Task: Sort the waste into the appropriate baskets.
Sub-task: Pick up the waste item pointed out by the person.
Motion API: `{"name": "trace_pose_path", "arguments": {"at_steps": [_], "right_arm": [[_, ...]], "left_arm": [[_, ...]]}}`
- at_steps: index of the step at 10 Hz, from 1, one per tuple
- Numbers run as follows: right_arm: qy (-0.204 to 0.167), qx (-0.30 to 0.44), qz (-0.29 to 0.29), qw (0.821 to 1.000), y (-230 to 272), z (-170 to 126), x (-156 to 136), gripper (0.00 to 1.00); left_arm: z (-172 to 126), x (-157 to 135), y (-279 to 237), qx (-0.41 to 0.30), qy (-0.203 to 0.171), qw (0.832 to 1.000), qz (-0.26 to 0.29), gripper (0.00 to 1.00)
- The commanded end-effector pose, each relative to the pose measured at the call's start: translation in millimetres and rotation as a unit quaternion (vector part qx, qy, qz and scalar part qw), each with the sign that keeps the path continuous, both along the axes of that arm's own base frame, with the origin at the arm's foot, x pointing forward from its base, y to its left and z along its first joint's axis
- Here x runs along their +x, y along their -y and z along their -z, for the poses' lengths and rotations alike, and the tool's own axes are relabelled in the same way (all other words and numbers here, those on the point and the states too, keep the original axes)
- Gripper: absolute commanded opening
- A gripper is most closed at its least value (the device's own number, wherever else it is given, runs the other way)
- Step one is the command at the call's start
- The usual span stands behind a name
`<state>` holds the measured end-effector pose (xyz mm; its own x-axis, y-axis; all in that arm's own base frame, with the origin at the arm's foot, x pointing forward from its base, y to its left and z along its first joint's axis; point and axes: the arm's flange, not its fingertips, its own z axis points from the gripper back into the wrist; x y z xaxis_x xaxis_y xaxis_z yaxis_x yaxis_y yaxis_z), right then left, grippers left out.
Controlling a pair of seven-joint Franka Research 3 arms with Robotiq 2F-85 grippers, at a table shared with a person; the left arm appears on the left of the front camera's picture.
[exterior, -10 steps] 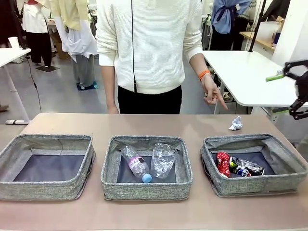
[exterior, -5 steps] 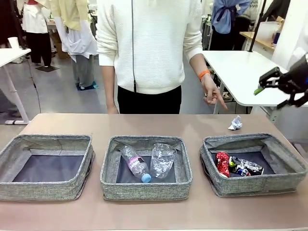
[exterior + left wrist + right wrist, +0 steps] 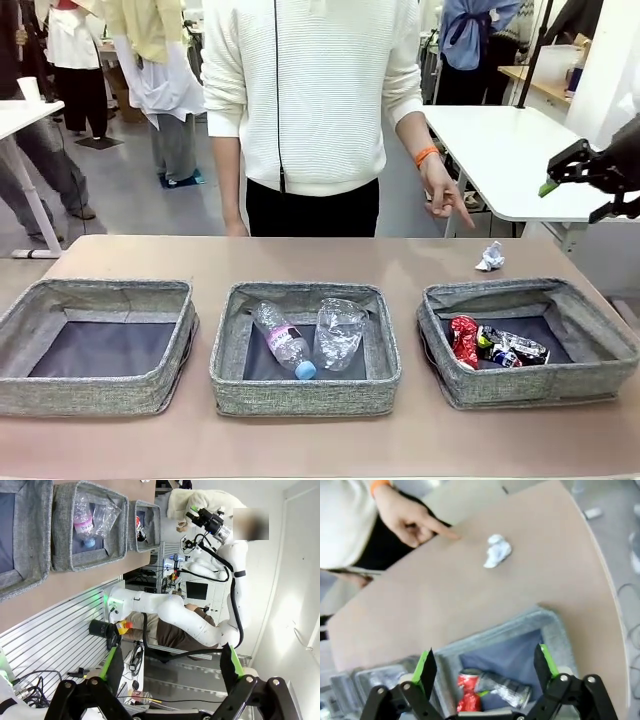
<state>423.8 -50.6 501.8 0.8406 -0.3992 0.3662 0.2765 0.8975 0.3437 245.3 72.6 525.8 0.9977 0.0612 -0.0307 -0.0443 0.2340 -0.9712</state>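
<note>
A crumpled white paper ball [image 3: 489, 257] [image 3: 497, 550] lies on the table behind the right basket [image 3: 540, 385] [image 3: 551, 626]. That basket holds a crushed red can [image 3: 464, 340] [image 3: 469, 687] and a dark printed can [image 3: 512, 347] [image 3: 506, 688]. In the middle basket [image 3: 305, 395] [image 3: 64, 545] lie a clear blue-capped bottle [image 3: 283, 340] [image 3: 82, 526] and a clear plastic cup [image 3: 338, 332] [image 3: 107, 512]. The left basket [image 3: 100, 395] has nothing in it. My right gripper [image 3: 585, 195] [image 3: 485, 667] hangs open high over the table's right end, above the right basket. My left gripper [image 3: 171, 667] is open, held off the table.
A person in a white sweater stands at the far side. Their hand [image 3: 445, 203] [image 3: 415, 522] points a finger toward the paper ball. A white table [image 3: 510, 150] stands behind at the right. Bare tabletop runs in front of and behind the baskets.
My right gripper has moved a little left and farther from the camera and has turned, still open. The person's pointing hand and the waste have stayed put.
</note>
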Motion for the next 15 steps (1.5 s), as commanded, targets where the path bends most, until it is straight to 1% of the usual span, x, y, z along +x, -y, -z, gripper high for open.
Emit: {"name": "trace_pose_path", "arguments": {"at_steps": [1,2,3,4,6,7,8,9,10,12,13,14,15], "right_arm": [[-0.015,-0.06,-0.077,0.995,19.1,34.9,50.5,1.0],[-0.028,-0.058,-0.113,0.992,25.2,56.7,70.7,1.0],[-0.022,-0.031,-0.108,0.993,33.9,81.4,94.1,1.0],[-0.014,-0.021,-0.118,0.993,34.7,102.3,107.8,1.0],[-0.019,-0.009,-0.132,0.991,20.9,148.8,128.2,1.0],[-0.016,-0.007,-0.13,0.991,12.5,165.5,134.2,1.0],[0.0,0.016,-0.118,0.993,8.0,177.7,139.6,1.0],[0.006,0.007,-0.102,0.995,6.1,190.1,143.0,1.0],[0.002,0.004,-0.1,0.995,5.5,195.2,143.3,1.0],[0.025,-0.009,-0.068,0.997,4.3,198.7,143.8,1.0],[0.033,-0.01,-0.064,0.997,1.3,202.8,144.9,1.0],[0.038,-0.012,-0.054,0.998,-0.4,207.4,147.4,1.0],[0.04,0.0,-0.038,0.998,-0.2,211.8,150.4,1.0]], "left_arm": [[-4.3,-2.0,0.9,-0.006,0.001,1.0,0.001,1.0],[-4.3,-2.0,0.9,-0.006,0.001,1.0,0.001,1.0],[-4.3,-2.0,0.9,-0.006,0.001,1.0,0.001,1.0],[-4.3,-2.0,0.9,-0.006,0.001,1.0,0.001,1.0],[-4.3,-2.0,0.9,-0.006,0.001,1.0,0.001,1.0],[-4.3,-2.0,0.9,-0.006,0.001,1.0,0.001,1.0],[-4.3,-2.0,0.9,-0.006,0.001,1.0,0.001,1.0],[-4.3,-2.0,0.9,-0.006,0.001,1.0,0.001,1.0],[-4.3,-2.0,0.9,-0.006,0.001,1.0,0.001,1.0],[-4.3,-2.0,0.9,-0.006,0.001,1.0,0.001,1.0],[-4.3,-2.0,0.9,-0.006,0.001,1.0,0.001,1.0],[-4.3,-2.0,0.9,-0.006,0.001,1.0,0.001,1.0],[-4.3,-2.0,0.9,-0.006,0.001,1.0,0.001,1.0]]}}
